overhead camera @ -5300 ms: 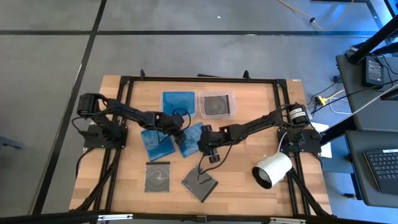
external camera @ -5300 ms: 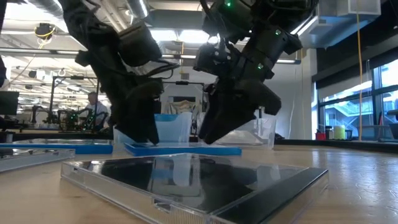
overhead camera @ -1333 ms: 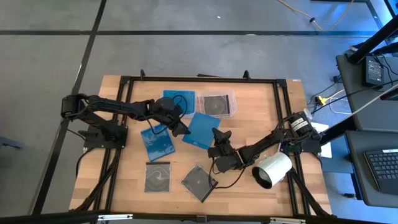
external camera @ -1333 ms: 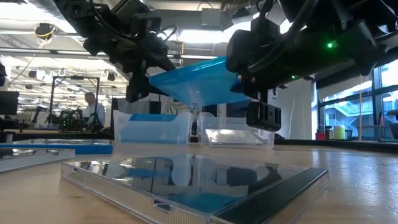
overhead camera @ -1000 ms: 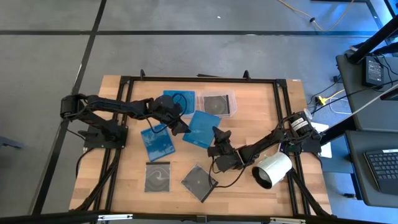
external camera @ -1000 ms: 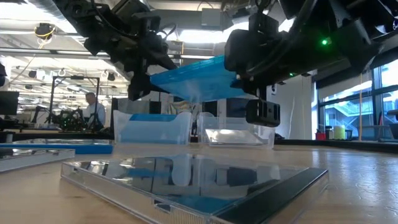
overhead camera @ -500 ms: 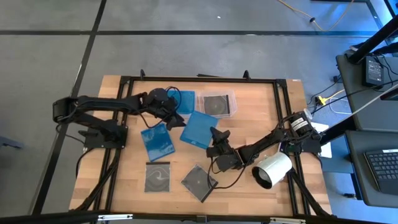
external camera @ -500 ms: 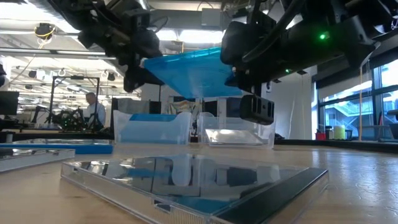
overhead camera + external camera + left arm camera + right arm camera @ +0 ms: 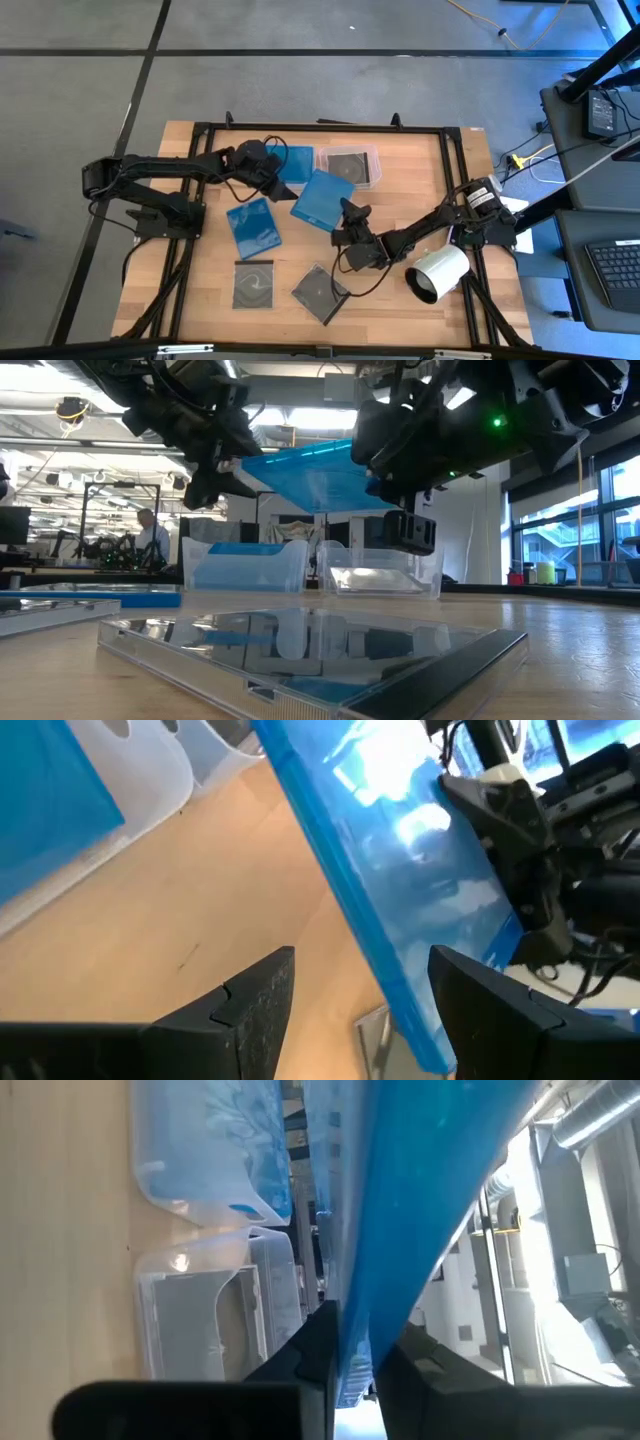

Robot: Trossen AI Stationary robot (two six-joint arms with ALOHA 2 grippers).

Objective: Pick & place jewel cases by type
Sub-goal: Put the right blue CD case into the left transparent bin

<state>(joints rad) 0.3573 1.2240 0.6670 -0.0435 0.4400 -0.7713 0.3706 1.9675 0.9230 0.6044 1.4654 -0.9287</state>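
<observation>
A translucent blue jewel case (image 9: 320, 196) hangs in the air over the table's middle, tilted, also in the low view as the blue case (image 9: 315, 478). My right gripper (image 9: 343, 214) is shut on it. My left gripper (image 9: 282, 186) is open at the case's left side; its fingers (image 9: 262, 990) stand on either side of the case's edge (image 9: 385, 990) with no touch showing. Another blue case (image 9: 253, 225) and two dark cases (image 9: 253, 285) (image 9: 320, 292) lie flat on the table. My right gripper pinches the blue case between its two fingers (image 9: 318, 1342) at the edge facing the table's right (image 9: 362, 1295). It comes from the right-near side, slanting upward. The case is lifted clear and tilted.
Two clear tubs stand at the far edge: the left tub (image 9: 272, 152) holds a blue case, the right tub (image 9: 372, 158) a dark one. A white cylinder (image 9: 437, 272) lies near the right arm's base. Black frame rails (image 9: 320, 127) run round the table.
My left gripper has risen and is open at the blue case's left edge. My right gripper has carried the case a little toward the far edge and higher, still tilted.
</observation>
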